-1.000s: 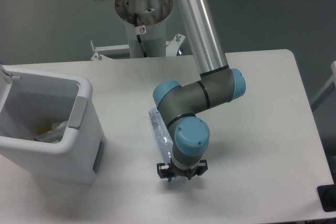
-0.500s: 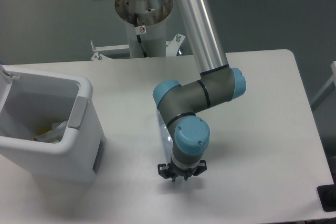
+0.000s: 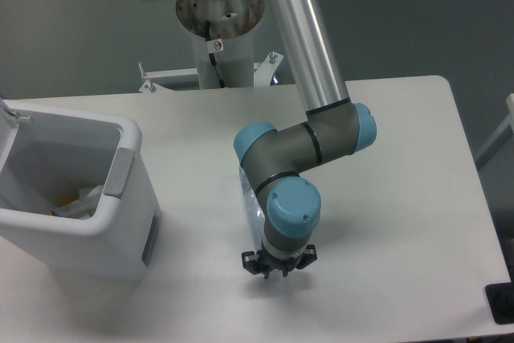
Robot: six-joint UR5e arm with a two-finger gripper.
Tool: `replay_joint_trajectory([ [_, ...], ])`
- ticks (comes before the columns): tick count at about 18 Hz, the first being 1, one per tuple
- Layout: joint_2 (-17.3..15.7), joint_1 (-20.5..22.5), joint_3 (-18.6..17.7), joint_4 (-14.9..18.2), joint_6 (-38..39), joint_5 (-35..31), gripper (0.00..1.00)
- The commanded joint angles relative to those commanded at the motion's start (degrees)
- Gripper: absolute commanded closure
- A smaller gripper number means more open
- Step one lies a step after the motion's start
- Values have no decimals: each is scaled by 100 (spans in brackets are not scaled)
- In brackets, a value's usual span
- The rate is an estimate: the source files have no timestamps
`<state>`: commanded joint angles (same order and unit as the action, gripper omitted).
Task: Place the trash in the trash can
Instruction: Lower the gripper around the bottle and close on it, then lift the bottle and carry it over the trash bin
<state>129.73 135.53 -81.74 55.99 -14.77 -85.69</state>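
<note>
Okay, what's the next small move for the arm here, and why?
Probably lift straight up. The gripper sits low at the table, with the clear bottle mostly hidden behind the arm, so the grasp can't be confirmed. The trash can stands to the left.

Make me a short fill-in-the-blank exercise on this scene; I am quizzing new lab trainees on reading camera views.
1. The white trash can stands at the ____ edge of the picture.
2. The clear bottle lies on the table, mostly hidden behind the robot's ____.
3. The pincer points ____ toward the tabletop.
4. The arm's joint caps are coloured ____.

Missing words: left; arm; down; blue
</note>
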Motion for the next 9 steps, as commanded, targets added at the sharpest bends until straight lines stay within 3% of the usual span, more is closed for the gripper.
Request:
replay_joint_trajectory([
  [9,-149,9,140,-9,-26,70,100],
])
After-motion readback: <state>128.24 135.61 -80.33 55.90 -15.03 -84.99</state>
